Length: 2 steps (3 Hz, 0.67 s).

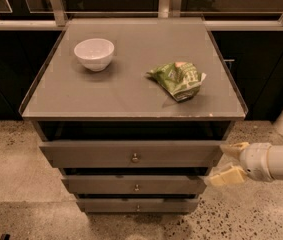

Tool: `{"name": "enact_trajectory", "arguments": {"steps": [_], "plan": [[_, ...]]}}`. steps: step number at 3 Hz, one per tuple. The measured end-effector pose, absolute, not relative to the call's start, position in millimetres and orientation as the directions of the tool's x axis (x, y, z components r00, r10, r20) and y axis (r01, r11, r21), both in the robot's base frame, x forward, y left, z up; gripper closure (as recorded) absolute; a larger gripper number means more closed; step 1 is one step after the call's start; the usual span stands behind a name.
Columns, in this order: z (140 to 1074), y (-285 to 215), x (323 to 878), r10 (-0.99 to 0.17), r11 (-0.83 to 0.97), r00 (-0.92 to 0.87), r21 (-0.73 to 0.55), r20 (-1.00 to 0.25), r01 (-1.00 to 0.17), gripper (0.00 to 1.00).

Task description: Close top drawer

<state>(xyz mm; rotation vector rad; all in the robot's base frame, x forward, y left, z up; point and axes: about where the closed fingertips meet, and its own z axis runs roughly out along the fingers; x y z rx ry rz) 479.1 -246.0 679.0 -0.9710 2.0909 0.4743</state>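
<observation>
Top drawer (96,155): open. Its flat front stands forward of the cabinet frame. A dark band of open cavity shows between the front's upper edge and the underside of the worktop (131,96). The small round knob (135,158) sits at the centre of the front, with nothing on it. As far as we can judge, the front looks level.

End effector (228,163): low at the right of the view, at the right-hand end of the top drawer's front, with the arm reaching in from the right edge. Its two pale fingers (234,148) are spread, one above the other, and hold nothing. The upper tip is at the front's right edge. The lower tip reaches down by the right end of the middle drawer (106,185). We cannot tell whether either tip presses on the panel or only sits just beside it.

The middle drawer and bottom drawer (111,204) both sit further back than the top front.

On the worktop are a white bowl (94,53) at back left and a green crumpled packet (177,79) toward the right, well apart. Neither is in the drawer's path.

Progress, our reading: the close is not yet done. The approach looks made, since the end effector is at the drawer's height and beside its front. What is left is firm contact and a straight push back until the dark band is gone and the front is home. Pushing from the far right end may skew the drawer, so a spot nearer the knob would serve better.
</observation>
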Motion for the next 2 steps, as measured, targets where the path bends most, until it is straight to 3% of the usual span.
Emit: {"name": "enact_trajectory", "arguments": {"steps": [2], "plan": [[703.2, -267.3, 458.0, -0.521, 0.657, -0.412, -0.043, -0.748, -0.752, 0.00]]}}
